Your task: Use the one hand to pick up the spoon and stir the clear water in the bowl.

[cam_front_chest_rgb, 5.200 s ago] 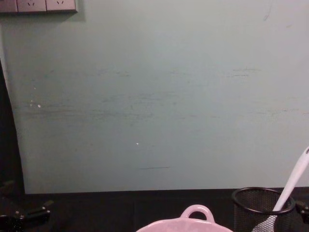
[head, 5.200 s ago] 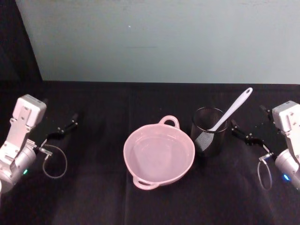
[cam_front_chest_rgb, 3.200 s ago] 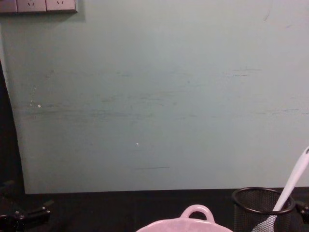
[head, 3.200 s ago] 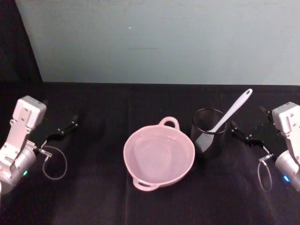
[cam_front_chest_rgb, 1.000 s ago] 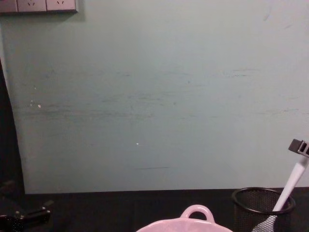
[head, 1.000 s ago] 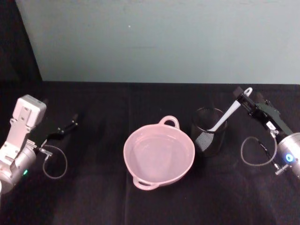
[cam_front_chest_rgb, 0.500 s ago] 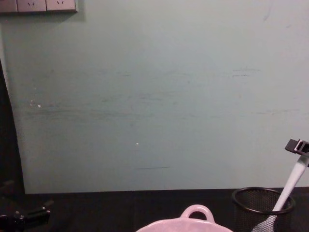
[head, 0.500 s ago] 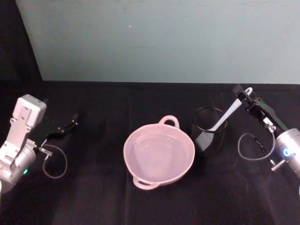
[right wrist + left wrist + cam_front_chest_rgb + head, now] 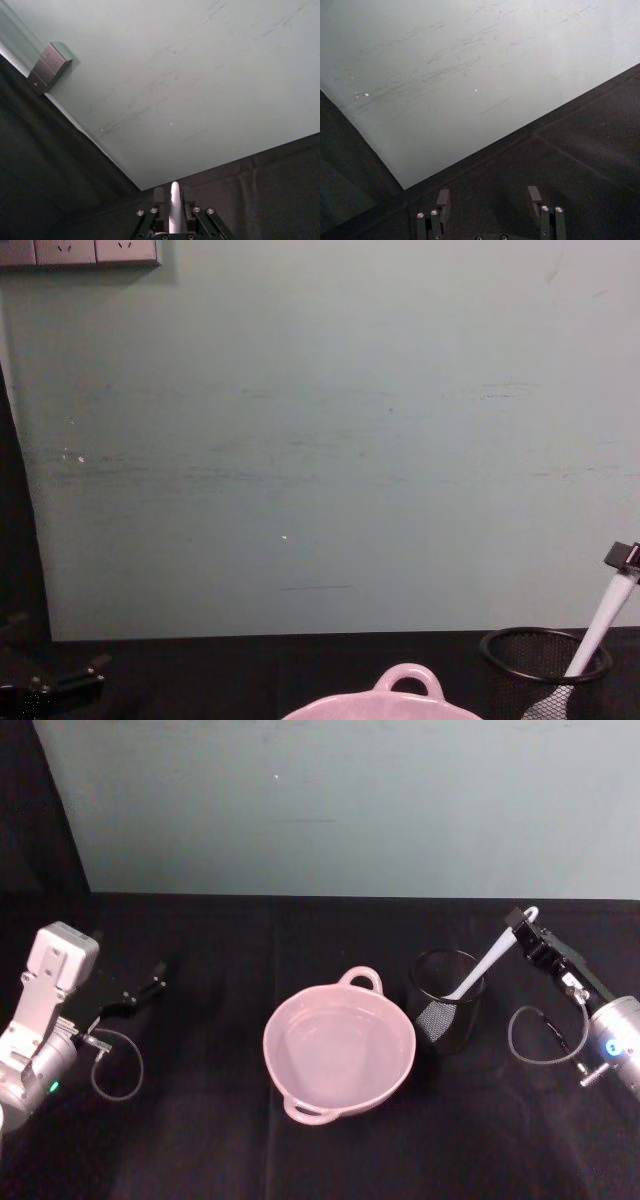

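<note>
Closing on the spoon (image 9: 480, 965) at its handle end, the right gripper (image 9: 520, 923) should, we judge, lift it straight out of the mesh cup (image 9: 445, 1015) below the jaws. The pink bowl (image 9: 272, 1030) waits beyond; the left gripper (image 9: 140, 992) idles, released.

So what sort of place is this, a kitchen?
Probably a robot test bench, not a kitchen: black cloth-covered table, plain pale green wall, pale pink round bowl, and a right gripper at the handle of a long white plastic spoon while the left gripper sits parked far left.
</note>
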